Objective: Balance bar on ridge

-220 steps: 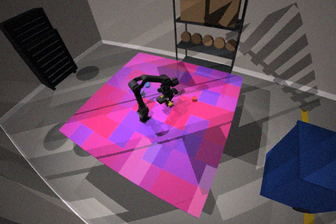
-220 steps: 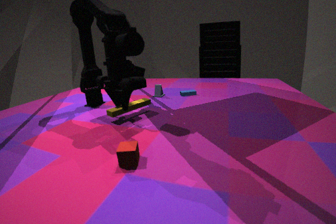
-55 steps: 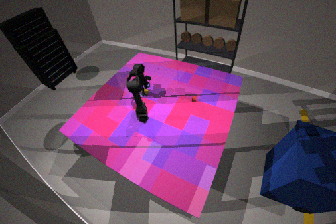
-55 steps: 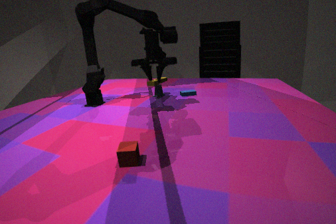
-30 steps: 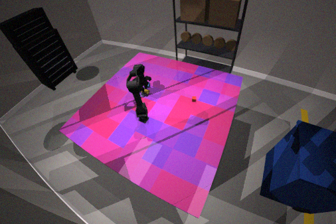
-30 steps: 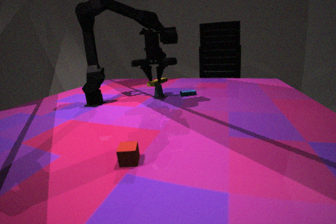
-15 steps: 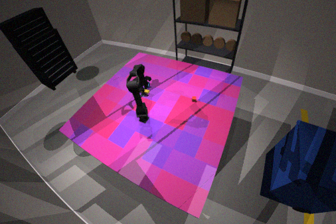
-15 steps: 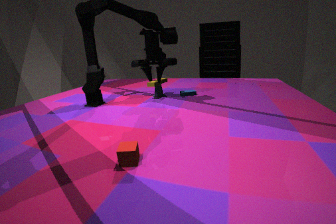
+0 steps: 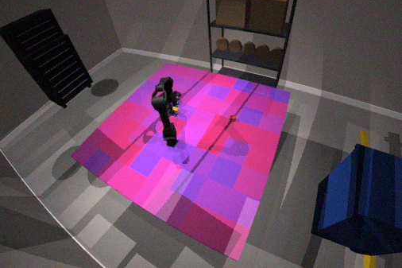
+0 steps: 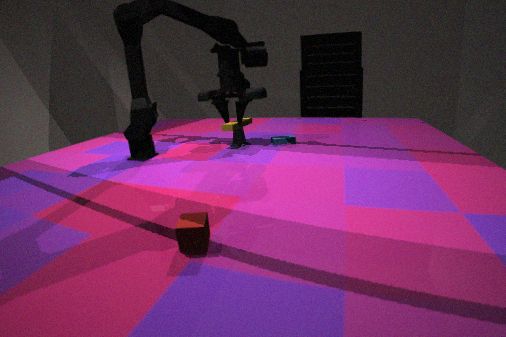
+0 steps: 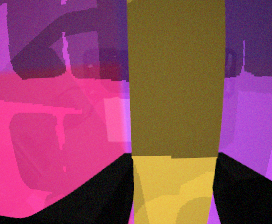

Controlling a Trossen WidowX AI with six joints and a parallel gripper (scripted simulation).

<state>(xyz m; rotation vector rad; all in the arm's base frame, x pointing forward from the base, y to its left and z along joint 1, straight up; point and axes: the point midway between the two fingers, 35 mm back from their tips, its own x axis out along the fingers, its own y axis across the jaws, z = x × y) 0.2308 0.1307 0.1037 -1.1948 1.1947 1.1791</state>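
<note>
Claw (image 10: 233, 121) (image 11: 173, 163) part-closed, gripping yellow bar (image 9: 175, 109) (image 10: 237, 124) (image 11: 177, 100) just above dark ridge (image 10: 239, 138); should centre it, lower gently till the ridge bears it level, then spread both fingers evenly.

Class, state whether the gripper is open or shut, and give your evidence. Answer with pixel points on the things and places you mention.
Shut on the yellow bar (image 10: 228, 127) (image 11: 177, 90): in the wrist view, the gripper's (image 10: 234, 122) (image 11: 173, 159) dark fingers press against both its sides.
</note>
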